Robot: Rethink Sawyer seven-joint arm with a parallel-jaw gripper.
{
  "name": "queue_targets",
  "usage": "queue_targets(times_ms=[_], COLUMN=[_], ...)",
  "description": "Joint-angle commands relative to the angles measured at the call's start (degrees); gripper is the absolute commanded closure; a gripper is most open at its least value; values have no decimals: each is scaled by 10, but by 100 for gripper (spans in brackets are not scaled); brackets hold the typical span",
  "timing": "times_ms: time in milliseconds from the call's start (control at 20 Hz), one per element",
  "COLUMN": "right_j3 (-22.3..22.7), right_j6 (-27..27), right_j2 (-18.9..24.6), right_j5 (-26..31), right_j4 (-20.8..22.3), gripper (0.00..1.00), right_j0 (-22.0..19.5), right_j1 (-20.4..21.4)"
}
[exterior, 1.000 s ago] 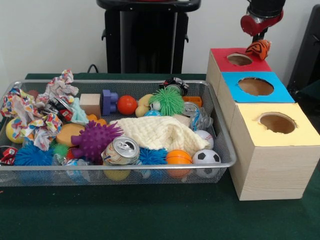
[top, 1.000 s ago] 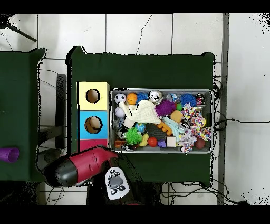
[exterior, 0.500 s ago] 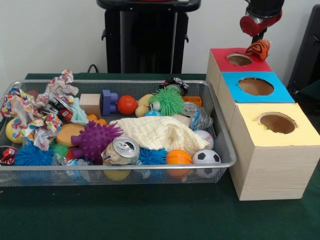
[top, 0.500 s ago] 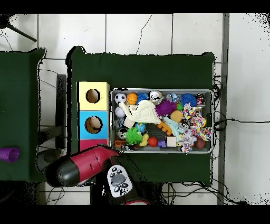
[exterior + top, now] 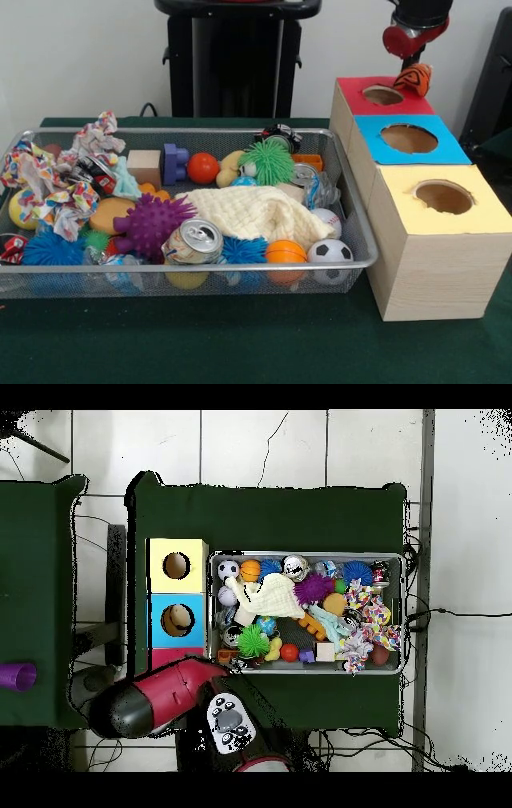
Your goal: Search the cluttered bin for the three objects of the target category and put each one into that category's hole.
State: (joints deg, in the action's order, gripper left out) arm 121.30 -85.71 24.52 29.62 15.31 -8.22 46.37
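Gripper (image 5: 414, 70) clenched on orange striped toy (image 5: 413, 78), poised just above far right of red box's hole (image 5: 383, 95). Toy not yet dropped. Blue box's hole (image 5: 177, 619) appeared occupied. Wire bin (image 5: 352, 210) on desk, left of boxes, was full of clutter; how many targets remained could not be told.
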Motion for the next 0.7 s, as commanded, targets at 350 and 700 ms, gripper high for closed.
queue_targets(times_ms=[350,700], right_j3=[-35,-46], right_j6=[28,41], right_j2=[-10,11], right_j5=[-12,16], right_j4=[97,115], gripper=[100,100], right_j0=[-87,-125], right_j1=[9,7])
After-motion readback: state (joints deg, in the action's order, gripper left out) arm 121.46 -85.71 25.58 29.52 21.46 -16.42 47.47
